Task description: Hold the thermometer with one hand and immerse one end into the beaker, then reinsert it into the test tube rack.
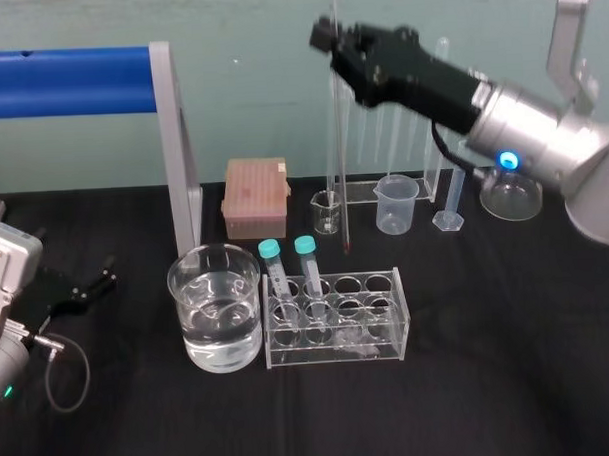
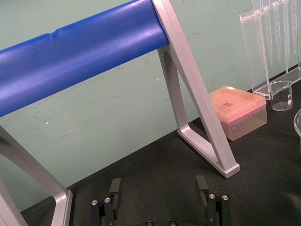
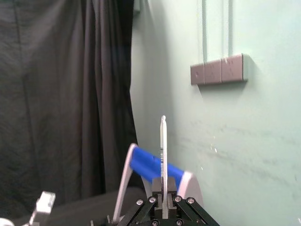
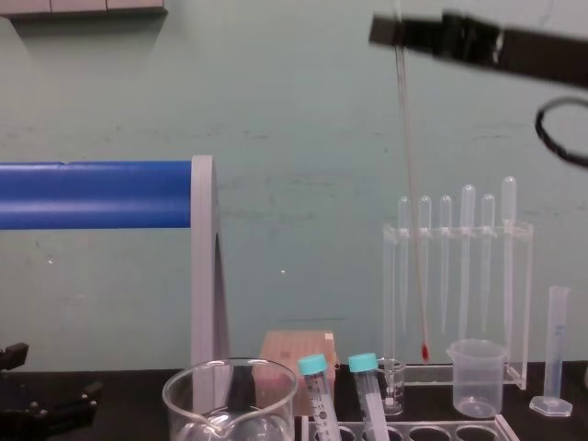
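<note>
My right gripper (image 1: 328,39) hangs high over the back of the table, shut on the thermometer (image 1: 337,167) near its top. The thin glass rod hangs upright, and its red tip floats above and behind the test tube rack (image 1: 399,315), touching nothing. In the chest view the thermometer (image 4: 413,230) ends well above the rack (image 4: 441,428). The right wrist view shows the rod (image 3: 163,150) rising from between the closed fingers of the gripper (image 3: 163,200). The wide glass beaker (image 1: 214,273), part full of clear liquid, stands left of the rack. My left gripper (image 1: 98,278) rests open at the left edge (image 2: 159,188).
Two teal-capped tubes (image 1: 286,274) stand in the rack's left holes. Behind it are a pink tip box (image 1: 254,197), a tiny glass beaker (image 1: 327,212), a plastic beaker (image 1: 397,203), a pipette stand (image 4: 455,276) and a graduated cylinder (image 1: 450,198). A blue bar on a grey frame (image 1: 177,152) stands at the left.
</note>
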Tool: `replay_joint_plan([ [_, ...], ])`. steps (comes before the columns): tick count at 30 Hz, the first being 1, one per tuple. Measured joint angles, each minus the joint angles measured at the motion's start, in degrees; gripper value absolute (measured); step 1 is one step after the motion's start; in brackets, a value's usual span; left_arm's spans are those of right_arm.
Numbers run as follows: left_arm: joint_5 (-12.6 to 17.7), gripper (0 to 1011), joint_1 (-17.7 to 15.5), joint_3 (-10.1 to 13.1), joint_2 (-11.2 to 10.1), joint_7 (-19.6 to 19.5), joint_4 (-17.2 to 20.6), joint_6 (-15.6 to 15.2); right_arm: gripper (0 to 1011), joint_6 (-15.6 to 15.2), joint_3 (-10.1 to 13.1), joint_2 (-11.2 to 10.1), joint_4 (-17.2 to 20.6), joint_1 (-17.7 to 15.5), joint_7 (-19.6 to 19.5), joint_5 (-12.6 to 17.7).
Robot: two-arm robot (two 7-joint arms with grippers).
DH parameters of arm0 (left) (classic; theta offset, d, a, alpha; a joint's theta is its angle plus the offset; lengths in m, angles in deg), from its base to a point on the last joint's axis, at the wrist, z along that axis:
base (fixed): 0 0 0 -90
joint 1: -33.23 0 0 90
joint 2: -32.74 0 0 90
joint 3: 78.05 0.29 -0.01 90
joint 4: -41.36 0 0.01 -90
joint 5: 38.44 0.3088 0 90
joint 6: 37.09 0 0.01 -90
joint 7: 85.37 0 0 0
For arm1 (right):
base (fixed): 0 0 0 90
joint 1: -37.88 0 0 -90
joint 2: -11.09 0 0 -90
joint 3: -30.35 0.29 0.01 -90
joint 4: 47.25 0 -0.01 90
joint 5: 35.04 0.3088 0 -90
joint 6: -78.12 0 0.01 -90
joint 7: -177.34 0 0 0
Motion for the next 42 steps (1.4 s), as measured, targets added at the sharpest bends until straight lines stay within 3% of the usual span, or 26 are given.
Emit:
replay_joint_plan([
  [6,0.00,1008,0.00,0.00,0.00,0.00,0.00,0.00,60,1.86,-0.50,-0.21,-0.42,-2.62,-0.01,-1.56],
  [13,0.00,1008,0.00,0.00,0.00,0.00,0.00,0.00,60,4.62,-0.93,0.38,-0.82,-4.19,2.64,-2.96],
  [32,0.00,1008,0.00,0.00,0.00,0.00,0.00,0.00,60,3.58,-2.19,0.18,-2.15,-6.55,4.26,-4.67],
  [42,0.00,1008,0.00,0.00,0.00,0.00,0.00,0.00,60,5.75,-3.43,1.36,-5.91,-6.50,5.62,-7.46],
])
